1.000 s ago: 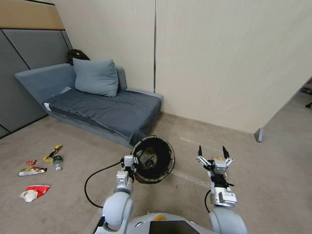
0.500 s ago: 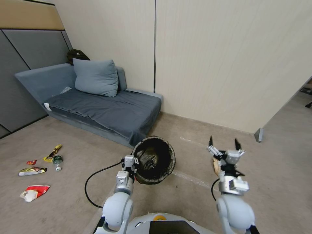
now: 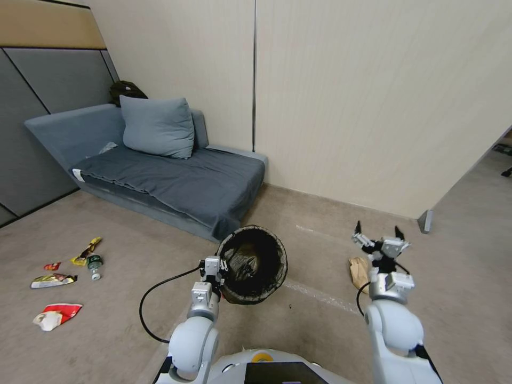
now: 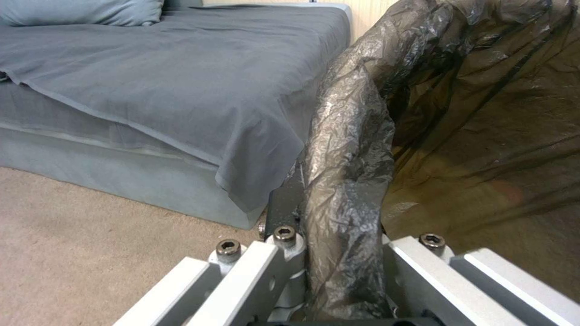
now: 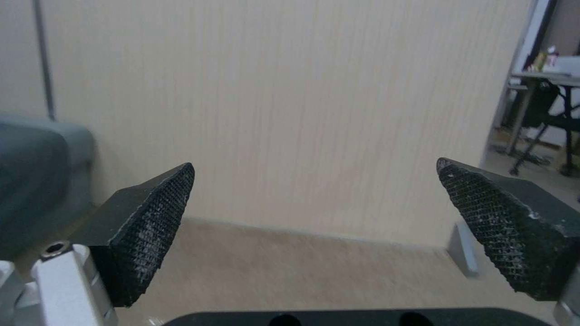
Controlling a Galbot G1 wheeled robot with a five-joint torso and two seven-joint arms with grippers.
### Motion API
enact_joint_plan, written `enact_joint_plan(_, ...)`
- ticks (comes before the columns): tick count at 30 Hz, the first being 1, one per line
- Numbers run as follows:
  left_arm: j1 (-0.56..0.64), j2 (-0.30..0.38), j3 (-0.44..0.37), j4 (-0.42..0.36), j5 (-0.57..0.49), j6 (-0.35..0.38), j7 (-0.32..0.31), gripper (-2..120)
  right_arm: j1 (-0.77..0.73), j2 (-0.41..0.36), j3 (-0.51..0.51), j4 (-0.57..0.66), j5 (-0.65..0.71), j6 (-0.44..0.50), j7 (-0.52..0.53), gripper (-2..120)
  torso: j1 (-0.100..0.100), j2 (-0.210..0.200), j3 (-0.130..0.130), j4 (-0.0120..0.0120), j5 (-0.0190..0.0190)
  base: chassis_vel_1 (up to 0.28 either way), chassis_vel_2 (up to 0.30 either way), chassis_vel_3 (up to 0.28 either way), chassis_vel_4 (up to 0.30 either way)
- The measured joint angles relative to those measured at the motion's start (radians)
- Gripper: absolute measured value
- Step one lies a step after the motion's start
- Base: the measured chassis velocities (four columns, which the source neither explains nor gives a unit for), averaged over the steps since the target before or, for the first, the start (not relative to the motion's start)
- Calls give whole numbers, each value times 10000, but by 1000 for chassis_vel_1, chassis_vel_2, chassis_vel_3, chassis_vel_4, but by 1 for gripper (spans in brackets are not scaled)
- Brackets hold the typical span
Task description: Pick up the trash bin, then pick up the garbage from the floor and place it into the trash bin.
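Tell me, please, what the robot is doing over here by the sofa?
It is tidying litter. The left gripper is shut on the rim of the trash bin and holds it up beside the sofa. The right gripper is open, with nothing in it, above a tan crumpled paper bag on the floor. Wrappers and a small bottle lie farther to the left.

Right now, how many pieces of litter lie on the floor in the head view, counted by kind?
Yellow snack wrappers: 2
Small red scrap: 1
Small bottle: 1
Red-and-white crumpled piece: 1
Tan piece: 1
Total: 6
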Motion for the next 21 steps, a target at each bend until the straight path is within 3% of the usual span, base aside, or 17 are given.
enact_joint_plan(4, 3, -5, 2, 9, 6, 0, 2, 1, 344, -348, 165, -794, 92, -165, 66, 100, 0, 0, 0, -1, 7, 0, 0, 0, 0)
enact_joint_plan(6, 2, -5, 5, 13, 6, 0, 5, 1, 428, -401, 207, -1057, 98, -264, 66, 100, 0, 0, 0, -2, -9, 0, 0, 0, 0)
enact_joint_plan(8, -1, -6, 9, 29, 11, 0, 4, 1, 668, -568, 327, -1777, 117, -544, 66, 100, 0, -1, 0, 2, 8, 0, 0, 0, 0)
enact_joint_plan(16, -12, -7, 49, 66, 22, -10, 5, 1, 755, -619, 363, -2029, 125, -632, 65, 100, 0, 0, 0, -1, -3, 0, 0, 0, 0)
enact_joint_plan(21, -12, -4, 88, 78, 33, -19, 6, 1, 1006, -824, 446, -3218, 184, -1046, -213, 100, 0, 0, 0, 2, 0, 0, 0, 0, 0)
